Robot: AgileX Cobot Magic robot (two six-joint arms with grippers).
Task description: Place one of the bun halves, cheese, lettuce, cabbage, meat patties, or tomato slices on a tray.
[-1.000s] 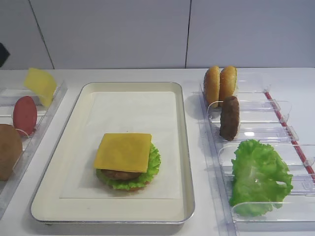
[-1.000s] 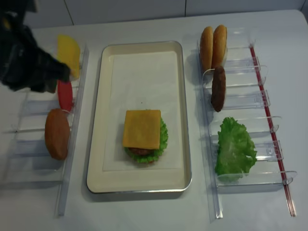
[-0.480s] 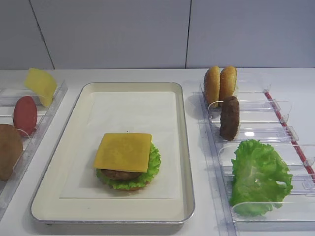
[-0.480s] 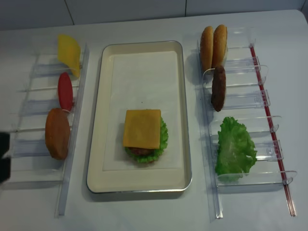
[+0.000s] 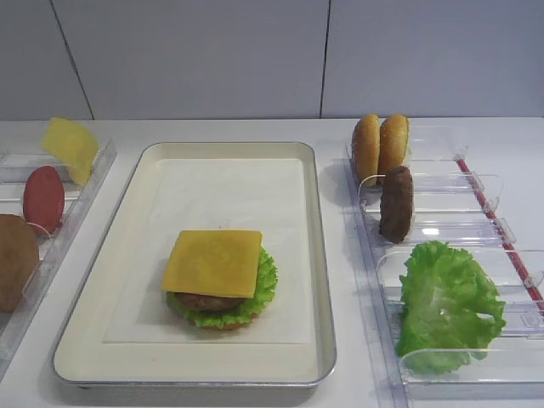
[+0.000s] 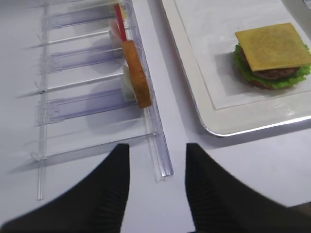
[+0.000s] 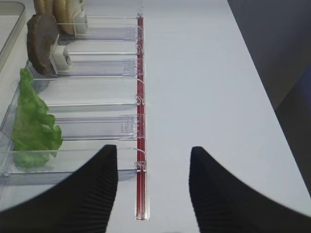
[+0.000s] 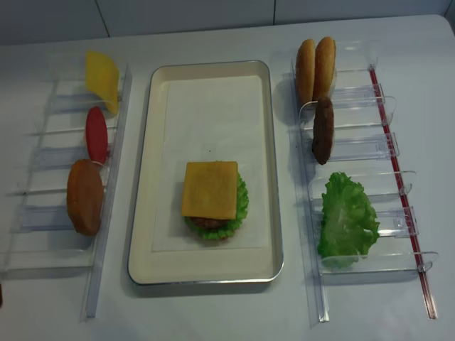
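1. Well, from the exterior high view I see the tray (image 5: 316, 255) at centre with a stack near its front: lettuce (image 5: 265, 289), a meat patty and the cheese (image 5: 212, 262) lying flat on top. I judge the cheese step done; tomato and a top bun look to be what is left.
2. On the right wrist view, my right gripper (image 7: 151, 187) stands released, jaws apart over bare table with nothing between them, just right of the right rack (image 7: 97, 128), which holds spare lettuce, a patty and bun halves.
3. On the left wrist view, my left gripper (image 6: 156, 187) is also parted and empty, hovering near the end of the left rack (image 6: 160, 155). A bun half (image 6: 136, 73) stands on edge there, with the tomato slice (image 6: 118, 22) further along.
4. From the realsense overhead, neither arm shows over the table. A second ago the dark left arm was up by the pale yellow slice (image 8: 102, 77) at the far left; half a second ago only a sliver showed at the left edge; now it has withdrawn. The food has not shifted.
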